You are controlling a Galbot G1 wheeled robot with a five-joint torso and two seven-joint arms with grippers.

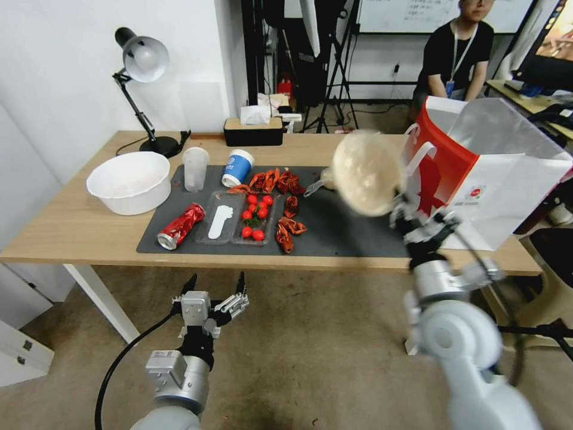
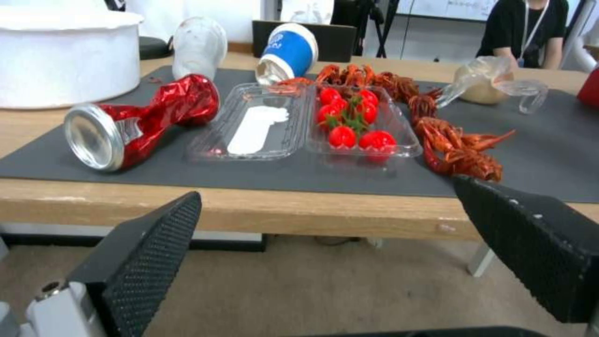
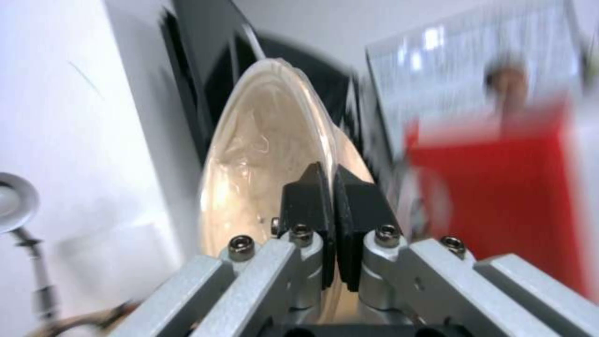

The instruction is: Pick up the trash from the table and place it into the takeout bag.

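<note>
Right arm raised over the right end of the table [image 1: 71, 233]; right gripper [image 3: 334, 187] clamped on the rim of the beige shallow bowl [image 1: 365, 173]. Left gripper [image 1: 216, 286] held below the table's front edge, fingers spread apart.

right gripper [image 1: 399, 210] holds beige bowl [image 1: 365, 173] beside takeout bag [image 1: 477, 173].

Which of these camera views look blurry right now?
Head view: the beige shallow bowl in the right claw is smeared. Right wrist view: the red-and-white paper takeout bag is streaked. Left wrist view: the crushed red drink can reads fairly clearly.
</note>
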